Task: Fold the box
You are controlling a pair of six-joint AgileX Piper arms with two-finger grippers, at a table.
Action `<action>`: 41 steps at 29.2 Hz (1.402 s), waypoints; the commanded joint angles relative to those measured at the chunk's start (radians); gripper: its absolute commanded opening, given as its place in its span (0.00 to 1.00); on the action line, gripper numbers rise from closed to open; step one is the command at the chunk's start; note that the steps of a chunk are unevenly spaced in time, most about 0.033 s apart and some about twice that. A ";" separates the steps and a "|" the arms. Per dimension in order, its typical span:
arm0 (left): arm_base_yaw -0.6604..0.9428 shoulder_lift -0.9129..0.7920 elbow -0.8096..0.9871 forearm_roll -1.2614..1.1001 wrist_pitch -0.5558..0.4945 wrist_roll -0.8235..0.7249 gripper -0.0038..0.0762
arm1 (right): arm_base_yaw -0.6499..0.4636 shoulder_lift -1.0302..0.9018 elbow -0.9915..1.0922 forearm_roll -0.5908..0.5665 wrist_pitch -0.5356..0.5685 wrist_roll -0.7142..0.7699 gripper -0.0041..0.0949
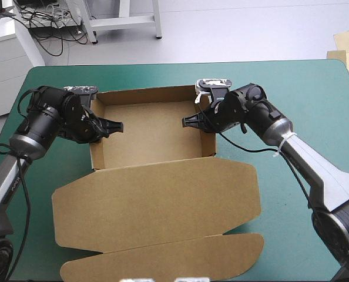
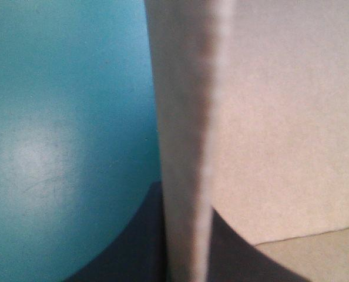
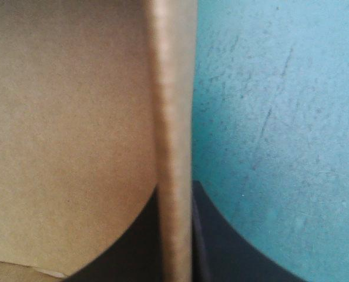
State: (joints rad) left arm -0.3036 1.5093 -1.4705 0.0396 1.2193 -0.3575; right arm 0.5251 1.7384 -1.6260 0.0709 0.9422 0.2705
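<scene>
The brown box (image 1: 154, 132) sits mid-frame as an open tray, walls up, its lid (image 1: 157, 202) lying flat toward the lower edge of the picture on the teal-green cover (image 1: 304, 88). Over at centre-left, the left gripper (image 1: 117, 125) is pinched onto the tray's left wall (image 2: 186, 147), black fingers (image 2: 133, 252) all but together with the board's edge standing between them. Mirror image at centre-right: the right gripper (image 1: 187, 122) is clamped on the right wall (image 3: 174, 147), its fingers (image 3: 221, 252) nearly meeting, one inside the tray and one outside.
</scene>
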 commanded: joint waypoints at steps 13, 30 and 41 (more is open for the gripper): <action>0.003 0.064 -0.050 -0.082 -0.058 0.035 0.04 | -0.021 -0.058 -0.031 -0.203 0.195 0.049 0.02; -0.109 0.246 -0.050 -0.100 -0.128 0.033 0.04 | -0.021 0.089 -0.031 -0.172 0.310 0.088 0.02; -0.109 0.289 -0.050 -0.090 -0.212 0.043 0.04 | -0.021 0.111 -0.033 -0.181 0.273 0.032 0.02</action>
State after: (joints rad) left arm -0.4052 1.8366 -1.4902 -0.0711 1.0959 -0.3303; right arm 0.5058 1.8980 -1.6324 -0.0867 1.2012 0.3671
